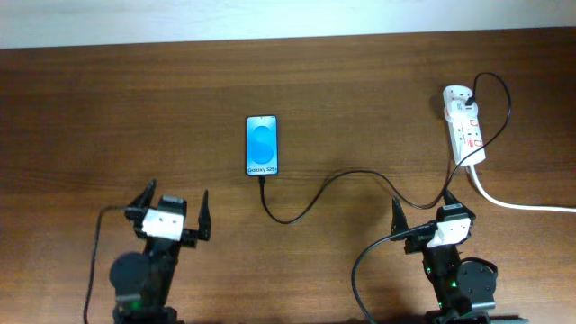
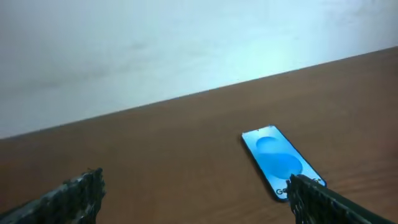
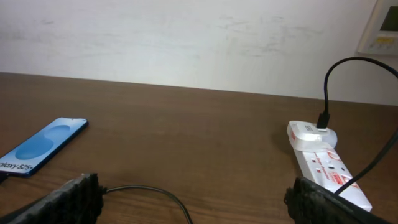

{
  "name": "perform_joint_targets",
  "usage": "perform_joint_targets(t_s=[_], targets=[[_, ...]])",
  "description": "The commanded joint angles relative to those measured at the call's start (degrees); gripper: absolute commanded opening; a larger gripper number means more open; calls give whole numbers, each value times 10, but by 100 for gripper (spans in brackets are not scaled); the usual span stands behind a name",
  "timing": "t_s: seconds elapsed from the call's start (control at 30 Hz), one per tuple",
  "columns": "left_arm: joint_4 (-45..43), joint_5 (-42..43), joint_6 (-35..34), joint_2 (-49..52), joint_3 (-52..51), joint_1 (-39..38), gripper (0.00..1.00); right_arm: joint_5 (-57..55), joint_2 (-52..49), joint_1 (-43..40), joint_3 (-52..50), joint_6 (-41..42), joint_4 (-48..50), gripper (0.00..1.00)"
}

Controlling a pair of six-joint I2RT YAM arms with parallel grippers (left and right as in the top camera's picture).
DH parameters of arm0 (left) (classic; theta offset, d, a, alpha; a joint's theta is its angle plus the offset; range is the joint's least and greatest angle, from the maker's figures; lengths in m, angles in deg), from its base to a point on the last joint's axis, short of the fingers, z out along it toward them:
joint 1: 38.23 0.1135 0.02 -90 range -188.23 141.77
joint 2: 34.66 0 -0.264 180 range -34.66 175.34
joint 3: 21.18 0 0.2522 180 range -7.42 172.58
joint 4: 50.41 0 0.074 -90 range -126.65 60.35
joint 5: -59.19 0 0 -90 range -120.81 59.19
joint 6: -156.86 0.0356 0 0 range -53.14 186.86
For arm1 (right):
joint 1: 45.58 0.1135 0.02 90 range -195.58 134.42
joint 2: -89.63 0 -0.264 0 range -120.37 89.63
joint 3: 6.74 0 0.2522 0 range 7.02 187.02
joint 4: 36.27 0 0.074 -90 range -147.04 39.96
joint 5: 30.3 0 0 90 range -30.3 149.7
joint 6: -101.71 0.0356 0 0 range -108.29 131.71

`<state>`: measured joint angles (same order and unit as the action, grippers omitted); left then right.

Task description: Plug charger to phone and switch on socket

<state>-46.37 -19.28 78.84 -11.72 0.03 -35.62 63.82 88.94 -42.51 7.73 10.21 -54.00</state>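
Note:
The phone (image 1: 262, 146) lies face up mid-table, blue screen lit; it also shows in the left wrist view (image 2: 281, 160) and the right wrist view (image 3: 42, 145). The charger cable (image 1: 324, 190) runs from the phone's near end across the table to the white socket strip (image 1: 464, 124), where its black plug (image 3: 323, 119) sits in the far end. The socket also shows in the right wrist view (image 3: 326, 164). My left gripper (image 1: 176, 203) is open and empty, near the front edge, below-left of the phone. My right gripper (image 1: 423, 209) is open and empty, in front of the socket.
The socket's thick white cord (image 1: 522, 205) trails off the right edge. A white wall (image 3: 186, 37) stands behind the brown wooden table (image 1: 108, 126). A wall panel (image 3: 380, 28) is at the upper right of the right wrist view.

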Motion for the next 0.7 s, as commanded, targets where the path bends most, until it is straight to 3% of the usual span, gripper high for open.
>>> perform_joint_targets(t_s=[0.0,0.17,0.3,0.67], targets=[[-5,-20,18,-104,-63,2,99,3,4,3,-4,4,-1,98],[136,-39,18,-213,-70,0,99,3,4,3,-4,4,-1,98],[137,-41,18,-227,-69,-33,99,3,4,3,-4,4,-1,98],[137,-41,18,-226,-69,-36,99,3,4,3,-4,4,-1,98]])
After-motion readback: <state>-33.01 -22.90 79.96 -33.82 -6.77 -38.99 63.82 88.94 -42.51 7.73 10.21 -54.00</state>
